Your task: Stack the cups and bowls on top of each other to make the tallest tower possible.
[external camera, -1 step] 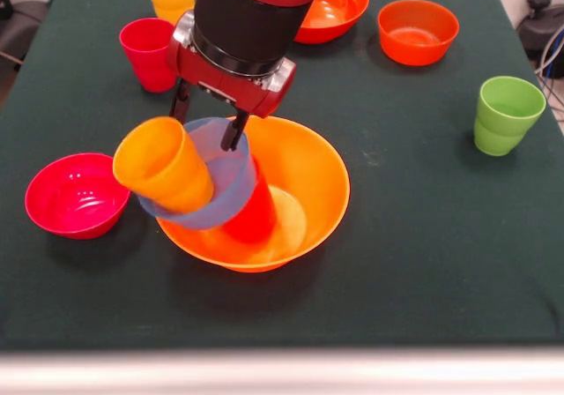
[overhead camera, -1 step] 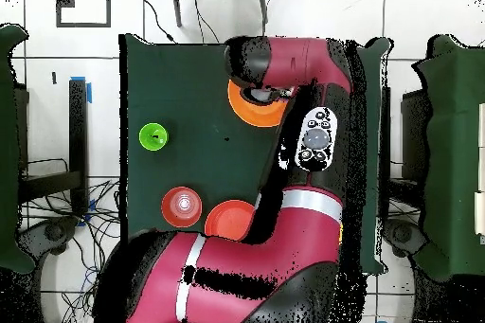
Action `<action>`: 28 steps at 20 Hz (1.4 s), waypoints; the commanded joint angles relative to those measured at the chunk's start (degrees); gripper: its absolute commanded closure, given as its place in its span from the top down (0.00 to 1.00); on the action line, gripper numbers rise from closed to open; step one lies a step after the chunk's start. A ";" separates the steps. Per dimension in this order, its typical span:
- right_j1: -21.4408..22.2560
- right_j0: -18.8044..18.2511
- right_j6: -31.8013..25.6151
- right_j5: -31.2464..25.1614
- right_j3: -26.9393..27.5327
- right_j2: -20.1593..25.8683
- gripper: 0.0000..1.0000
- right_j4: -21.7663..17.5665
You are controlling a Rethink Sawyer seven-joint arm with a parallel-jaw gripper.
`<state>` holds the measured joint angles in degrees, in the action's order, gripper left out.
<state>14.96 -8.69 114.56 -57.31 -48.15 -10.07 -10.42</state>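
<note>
Your tower leans inside the big orange bowl: red cup, blue bowl, orange cup. The gripper is open at the blue bowl's rim. Other pieces wait nearby.

**Even, bright light with soft shadows and glossy highlights**

The front view is brightly and evenly lit, seemingly from above. Shadows on the dark green table are soft and short: a faint one lies under the large orange bowl, another beside the magenta bowl and the green cup. White glare spots sit on the glossy inside of the far red-orange bowl and the smaller orange-red bowl. The near table edge washes out to pale grey. Focus is slightly soft throughout.

The overhead view is flat-lit, with almost no shadows showing on the table.
</note>
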 commanded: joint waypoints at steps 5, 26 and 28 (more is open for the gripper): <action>-1.24 0.60 -8.22 1.85 -4.68 7.13 1.00 -1.63; -0.71 1.44 -6.08 1.37 -5.63 8.52 1.00 0.15; -0.79 1.46 -6.03 0.79 -5.50 8.47 1.00 0.12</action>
<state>14.90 -8.37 114.56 -56.21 -48.60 -9.31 -10.39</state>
